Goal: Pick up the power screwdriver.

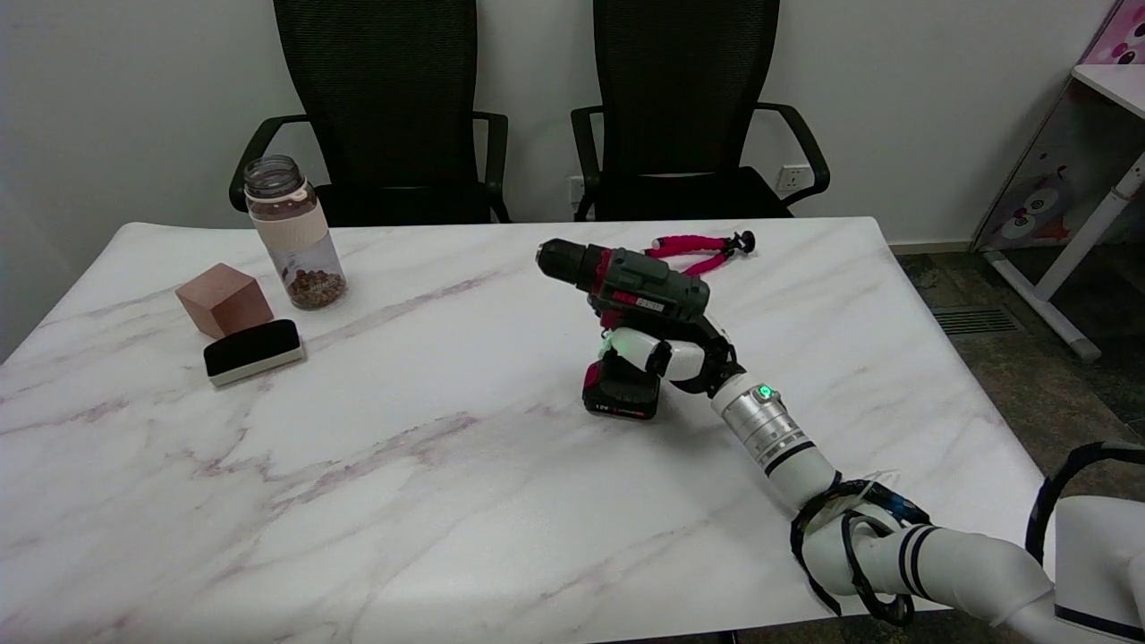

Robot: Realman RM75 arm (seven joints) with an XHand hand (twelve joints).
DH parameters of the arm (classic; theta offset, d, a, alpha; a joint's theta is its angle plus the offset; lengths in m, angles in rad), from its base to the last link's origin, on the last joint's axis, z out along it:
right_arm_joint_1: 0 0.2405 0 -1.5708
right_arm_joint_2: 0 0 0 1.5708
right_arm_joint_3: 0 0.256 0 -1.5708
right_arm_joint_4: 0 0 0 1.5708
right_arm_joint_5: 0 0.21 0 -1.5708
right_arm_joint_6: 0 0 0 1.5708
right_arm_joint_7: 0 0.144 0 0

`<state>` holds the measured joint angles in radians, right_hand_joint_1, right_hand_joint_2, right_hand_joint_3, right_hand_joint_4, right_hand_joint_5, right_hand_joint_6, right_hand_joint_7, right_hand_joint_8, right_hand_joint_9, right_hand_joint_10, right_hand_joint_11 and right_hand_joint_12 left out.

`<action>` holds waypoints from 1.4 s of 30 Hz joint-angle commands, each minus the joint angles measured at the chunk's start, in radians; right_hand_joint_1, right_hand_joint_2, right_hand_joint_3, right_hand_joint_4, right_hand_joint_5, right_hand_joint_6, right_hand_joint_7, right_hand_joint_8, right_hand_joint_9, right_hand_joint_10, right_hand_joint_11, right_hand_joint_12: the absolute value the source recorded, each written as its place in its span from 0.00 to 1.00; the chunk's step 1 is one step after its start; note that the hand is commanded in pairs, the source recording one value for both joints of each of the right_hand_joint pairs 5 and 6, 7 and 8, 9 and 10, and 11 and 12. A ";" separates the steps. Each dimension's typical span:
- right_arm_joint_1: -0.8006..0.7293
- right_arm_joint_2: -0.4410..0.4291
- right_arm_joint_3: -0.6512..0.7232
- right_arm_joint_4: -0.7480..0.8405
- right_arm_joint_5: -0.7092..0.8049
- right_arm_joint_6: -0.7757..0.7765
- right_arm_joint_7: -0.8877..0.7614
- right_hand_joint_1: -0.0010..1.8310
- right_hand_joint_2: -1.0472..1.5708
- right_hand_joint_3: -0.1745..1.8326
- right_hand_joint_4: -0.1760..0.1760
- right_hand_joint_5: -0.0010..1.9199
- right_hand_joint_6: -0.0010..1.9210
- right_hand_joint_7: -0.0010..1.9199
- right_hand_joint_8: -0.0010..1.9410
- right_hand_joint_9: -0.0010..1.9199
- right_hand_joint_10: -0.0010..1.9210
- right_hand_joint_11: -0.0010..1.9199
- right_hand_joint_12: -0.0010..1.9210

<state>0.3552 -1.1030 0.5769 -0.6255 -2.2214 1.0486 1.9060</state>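
Observation:
The power screwdriver (631, 291) is dark grey with red trim, a black chuck pointing left and a black-and-red battery pack (621, 392) at its foot. It stands upright near the middle of the marble table (402, 465), the battery at or just above the tabletop. My right hand (673, 356) wraps around its handle from the right side, fingers closed on the grip between body and battery. The handle itself is mostly hidden by the fingers. The right arm reaches in from the lower right.
A pink flexible mini tripod (702, 249) lies just behind the screwdriver. At the left stand a jar (293, 234) with brown contents, a brown cube (224, 300) and a black eraser block (253, 351). Two black chairs (394, 116) stand beyond the far edge.

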 commanded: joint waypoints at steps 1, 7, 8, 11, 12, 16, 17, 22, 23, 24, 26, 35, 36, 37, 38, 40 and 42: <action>-0.004 0.000 0.003 -0.008 0.002 -0.016 0.002 0.71 0.69 0.64 0.73 0.50 0.50 0.50 0.49 0.90 0.90 0.64 0.64; -0.002 0.000 0.004 -0.008 0.002 -0.025 0.001 0.69 0.75 0.55 0.62 0.53 0.53 0.53 0.52 1.00 1.00 0.78 0.77; -0.002 0.000 0.004 -0.008 0.003 -0.025 0.001 0.69 0.75 0.55 0.60 0.53 0.53 0.53 0.53 1.00 1.00 0.79 0.79; -0.002 0.000 0.004 -0.008 0.005 -0.025 0.002 0.69 0.74 0.51 0.58 0.54 0.54 0.54 0.54 1.00 1.00 0.87 0.87; -0.002 0.000 0.004 -0.008 0.005 -0.025 0.002 0.69 0.74 0.51 0.57 0.54 0.54 0.54 0.54 1.00 1.00 0.88 0.88; -0.001 0.000 0.006 -0.010 0.005 -0.025 0.002 0.69 0.74 0.50 0.57 0.54 0.54 0.54 0.54 1.00 1.00 0.91 0.91; -0.001 0.000 0.006 -0.010 0.005 -0.026 0.002 0.69 0.75 0.50 0.57 0.54 0.54 0.54 0.54 1.00 1.00 0.92 0.91; 0.002 0.000 0.006 -0.010 0.005 -0.028 0.002 0.69 0.75 0.49 0.70 0.51 0.51 0.51 0.51 1.00 1.00 0.95 0.95; 0.002 0.000 0.006 -0.010 0.006 -0.028 0.002 0.69 0.75 0.50 0.74 0.51 0.51 0.51 0.50 1.00 1.00 0.96 0.96; 0.002 0.000 0.006 -0.010 0.008 -0.029 0.002 0.69 0.75 0.49 0.78 0.50 0.50 0.50 0.50 1.00 1.00 0.97 0.97; 0.002 -0.001 0.006 -0.010 0.009 -0.032 0.002 0.69 0.76 0.49 0.86 0.50 0.50 0.50 0.49 1.00 1.00 0.99 0.99; 0.005 -0.001 0.006 -0.010 0.009 -0.039 0.002 0.68 0.79 0.49 0.46 0.60 0.59 0.60 0.59 1.00 1.00 1.00 1.00; 0.005 -0.001 0.006 -0.010 0.009 -0.039 0.002 0.68 0.79 0.49 0.45 0.60 0.60 0.60 0.60 1.00 1.00 1.00 1.00; 0.005 -0.001 0.005 -0.010 0.009 -0.039 0.002 0.68 0.79 0.49 0.44 0.61 0.61 0.61 0.60 1.00 1.00 1.00 1.00; 0.005 -0.001 0.004 -0.010 0.009 -0.039 0.002 0.68 0.79 0.49 0.42 0.62 0.62 0.62 0.61 1.00 1.00 1.00 1.00; 0.005 -0.001 0.004 -0.011 0.009 -0.039 0.002 0.67 0.80 0.48 0.38 0.66 0.66 0.66 0.65 1.00 1.00 1.00 1.00; 0.004 -0.001 0.005 -0.013 0.009 -0.039 0.002 0.66 0.82 0.46 0.37 0.71 0.71 0.71 0.70 1.00 1.00 1.00 1.00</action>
<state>0.3578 -1.1037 0.5823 -0.6347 -2.2137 1.0155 1.9084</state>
